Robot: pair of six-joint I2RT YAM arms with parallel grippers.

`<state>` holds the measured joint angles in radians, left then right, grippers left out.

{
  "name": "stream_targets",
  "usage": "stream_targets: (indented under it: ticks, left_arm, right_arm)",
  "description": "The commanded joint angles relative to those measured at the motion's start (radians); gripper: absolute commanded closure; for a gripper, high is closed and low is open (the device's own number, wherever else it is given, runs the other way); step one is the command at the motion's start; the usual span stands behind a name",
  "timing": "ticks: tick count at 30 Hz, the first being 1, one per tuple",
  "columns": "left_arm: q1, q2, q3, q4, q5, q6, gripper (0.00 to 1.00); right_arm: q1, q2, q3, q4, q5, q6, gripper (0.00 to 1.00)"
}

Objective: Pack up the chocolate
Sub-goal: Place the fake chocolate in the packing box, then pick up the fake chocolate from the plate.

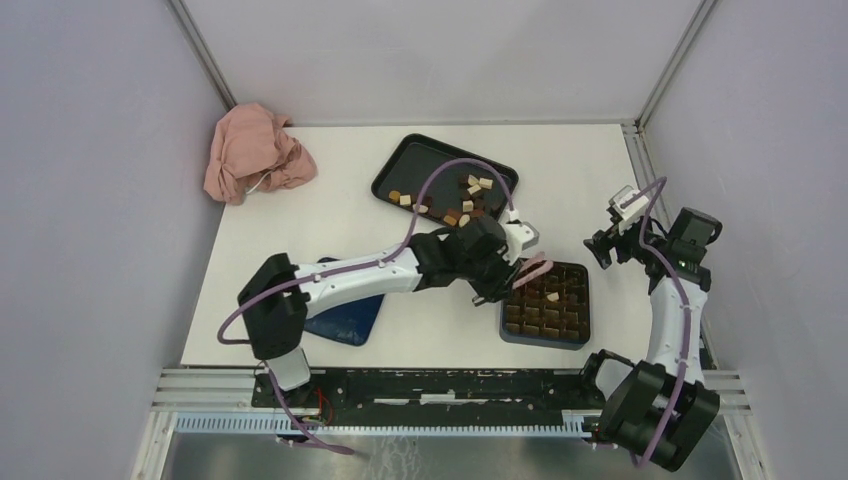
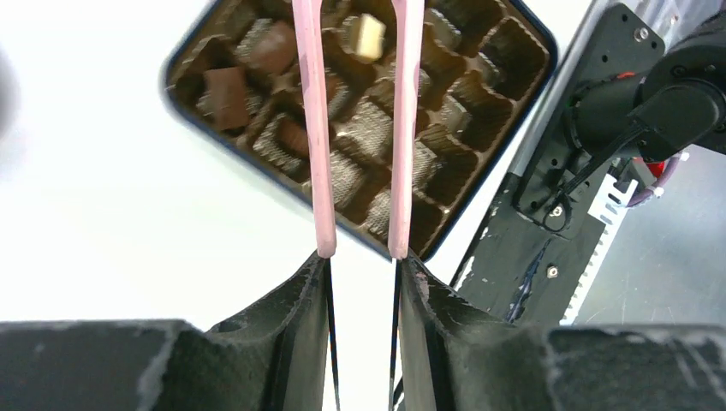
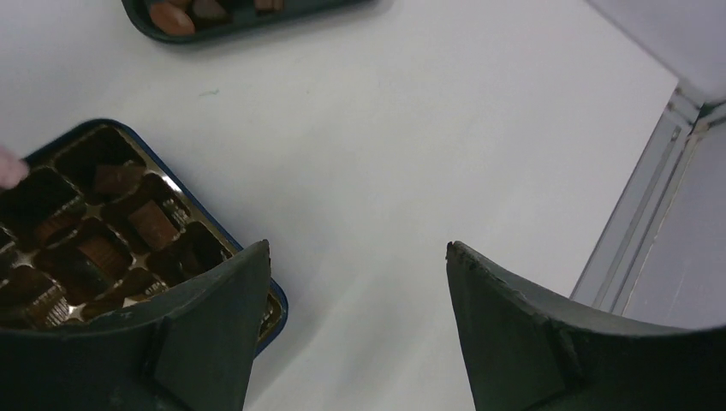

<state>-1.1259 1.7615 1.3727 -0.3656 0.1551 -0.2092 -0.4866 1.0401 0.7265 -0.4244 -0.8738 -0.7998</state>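
left wrist view: few box (image 2: 467, 103) cells filled, chocolates (image 1: 470, 195) left on tray (image 1: 425, 165); tongs (image 2: 317, 128) clamped in left gripper (image 2: 364, 261), half-parted, load cannot be told.

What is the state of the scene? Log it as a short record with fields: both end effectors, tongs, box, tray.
left end effector: closed on the pink tongs
tongs: arms apart, reaching over the box
right end effector: open, empty, to the right of the box
box: some cells filled, many empty; one cream piece lies in a cell
tray: holds loose chocolate
other: pink cloth at the far left corner
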Motion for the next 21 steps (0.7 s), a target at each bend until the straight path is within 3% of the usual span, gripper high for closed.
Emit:
stream_targets:
  ticks: [1, 8, 15, 21]
  left_arm:
    - [0.107, -0.154, -0.079, 0.081, -0.014, -0.03, 0.62]
    - [0.35, -0.263, -0.14, 0.033, 0.068, 0.009, 0.61]
    - [0.525, -0.218, -0.036, -0.153, 0.074, 0.093, 0.61]
    - [0.592, -0.127, 0.039, -0.228, 0.14, 0.123, 0.61]
  right_arm:
    - [-0.003, -0.099, -0.035, 0.166, -0.171, 0.1, 0.19]
    - [0.034, -0.118, 0.006, 0.205, -0.316, 0.114, 0.19]
    - [0.211, -0.002, 0.072, 0.316, -0.233, 0.277, 0.2]
    - [0.25, 0.047, 0.046, 0.281, -0.213, 0.259, 0.2]
